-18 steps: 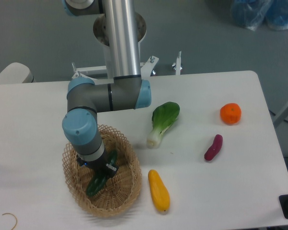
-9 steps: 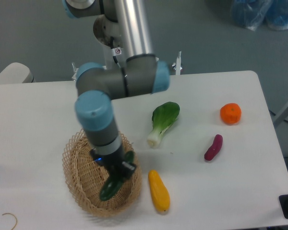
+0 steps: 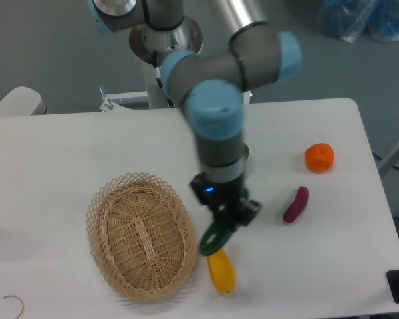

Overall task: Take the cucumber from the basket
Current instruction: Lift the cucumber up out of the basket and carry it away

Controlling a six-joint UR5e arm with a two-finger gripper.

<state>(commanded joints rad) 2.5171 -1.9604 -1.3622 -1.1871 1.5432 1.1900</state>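
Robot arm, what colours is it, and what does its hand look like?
The arm is made of thick grey tubes with light blue caps at the joints and a shiny silver upper tube. Its gripper is small and black, with a tiny blue light near the wrist.

Even, bright overhead light fell on the white table [image 3: 66, 153], casting only faint, soft shadows. The arm [image 3: 216, 126] was motion-blurred; the basket [image 3: 141, 236] stayed fairly sharp.
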